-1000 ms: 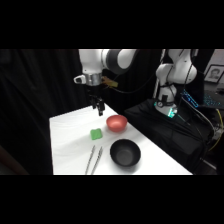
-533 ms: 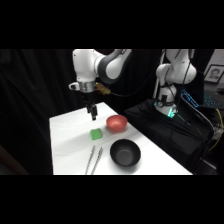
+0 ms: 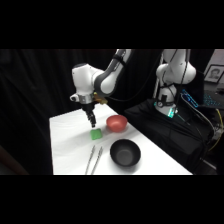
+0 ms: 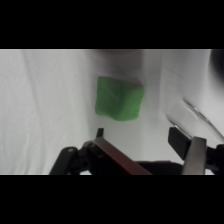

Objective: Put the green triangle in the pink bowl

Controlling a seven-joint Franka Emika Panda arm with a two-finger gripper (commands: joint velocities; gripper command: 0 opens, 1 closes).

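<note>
Green triangle (image 3: pixel 95 134) lies untouched on the white worktop (image 3: pixel 67 145) just below the spread, empty claw (image 3: pixel 92 122), with the pink bowl (image 3: pixel 116 122) near beside it, so grasping, lifting and dropping it in all remain.

Matt green triangle (image 4: pixel 119 98), glossy black bowl (image 3: pixel 124 153), shiny metal tongs (image 3: pixel 93 159)
</note>
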